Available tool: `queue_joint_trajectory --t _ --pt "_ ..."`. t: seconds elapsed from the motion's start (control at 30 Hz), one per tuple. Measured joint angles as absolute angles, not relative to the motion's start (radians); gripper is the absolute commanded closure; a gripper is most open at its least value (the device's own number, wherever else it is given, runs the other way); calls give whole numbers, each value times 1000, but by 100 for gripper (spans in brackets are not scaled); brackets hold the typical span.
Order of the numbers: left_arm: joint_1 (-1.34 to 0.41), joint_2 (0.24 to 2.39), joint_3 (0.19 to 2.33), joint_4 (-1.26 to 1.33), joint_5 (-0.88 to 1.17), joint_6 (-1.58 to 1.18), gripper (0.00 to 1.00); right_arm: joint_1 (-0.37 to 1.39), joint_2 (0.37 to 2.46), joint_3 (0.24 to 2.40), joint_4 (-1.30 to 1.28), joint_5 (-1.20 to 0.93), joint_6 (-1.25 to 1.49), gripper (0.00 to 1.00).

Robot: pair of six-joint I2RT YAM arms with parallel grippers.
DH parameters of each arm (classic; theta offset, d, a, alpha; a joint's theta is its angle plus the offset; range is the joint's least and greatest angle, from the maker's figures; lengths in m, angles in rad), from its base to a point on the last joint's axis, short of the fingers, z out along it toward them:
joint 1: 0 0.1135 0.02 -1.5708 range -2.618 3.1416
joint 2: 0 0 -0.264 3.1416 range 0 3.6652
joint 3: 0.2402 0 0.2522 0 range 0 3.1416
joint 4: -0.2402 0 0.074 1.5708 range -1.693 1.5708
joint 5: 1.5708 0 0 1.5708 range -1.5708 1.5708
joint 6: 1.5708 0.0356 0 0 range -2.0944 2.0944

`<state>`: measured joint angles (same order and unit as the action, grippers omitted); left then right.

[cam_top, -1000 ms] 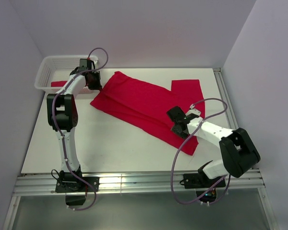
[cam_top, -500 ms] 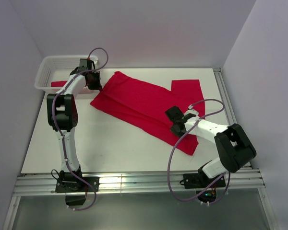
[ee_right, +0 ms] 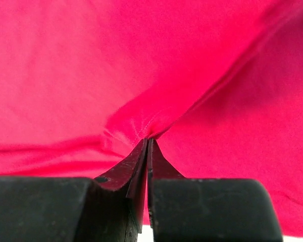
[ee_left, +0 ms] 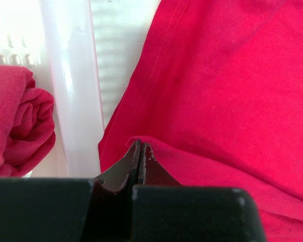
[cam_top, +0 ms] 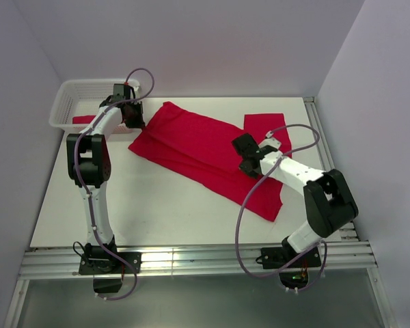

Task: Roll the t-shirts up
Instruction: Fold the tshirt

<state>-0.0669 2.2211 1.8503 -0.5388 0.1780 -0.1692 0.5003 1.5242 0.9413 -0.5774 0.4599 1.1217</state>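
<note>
A crimson t-shirt (cam_top: pixel 198 147) lies folded in a long diagonal band across the table. My left gripper (cam_top: pixel 135 117) is at its upper-left corner beside the basket (cam_top: pixel 68 96). In the left wrist view that gripper (ee_left: pixel 141 144) is shut, with a raised edge of the t-shirt (ee_left: pixel 217 75) at its tips. My right gripper (cam_top: pixel 246 162) sits low on the shirt's right part. Its jaws (ee_right: pixel 148 138) are shut on a puckered pinch of the cloth (ee_right: pixel 141 60). A second t-shirt (ee_left: pixel 25 121), rolled up, lies in the basket (ee_left: pixel 73 91).
The white lattice basket stands at the table's far left corner against the wall. Walls close in on the left, back and right. A metal rail (cam_top: pixel 191 260) runs along the near edge by the arm bases. Bare white tabletop (cam_top: pixel 157 205) lies in front of the shirt.
My right gripper has closed on the cloth and shifted up and left along the shirt. The left arm has not moved.
</note>
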Motion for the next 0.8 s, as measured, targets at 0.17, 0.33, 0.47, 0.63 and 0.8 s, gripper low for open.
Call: queue_joint_trajectory --t 0.17,0.33,0.47,0.63,0.8 --pt "-67 2221 1850 -539 178 -169 100 457 1618 1033 -560 474 1063 74" --pt "-67 2222 1850 -539 178 -169 100 423 1683 1097 -562 496 1024 54" --pt "-67 2223 1850 -539 178 -169 99 406 1700 1130 -548 516 999 53" --pt "-67 2231 1861 -546 175 -168 97 405 1639 1067 -500 503 971 53" --pt "-73 2281 1935 -587 164 -168 65 411 1517 963 -475 484 956 53"
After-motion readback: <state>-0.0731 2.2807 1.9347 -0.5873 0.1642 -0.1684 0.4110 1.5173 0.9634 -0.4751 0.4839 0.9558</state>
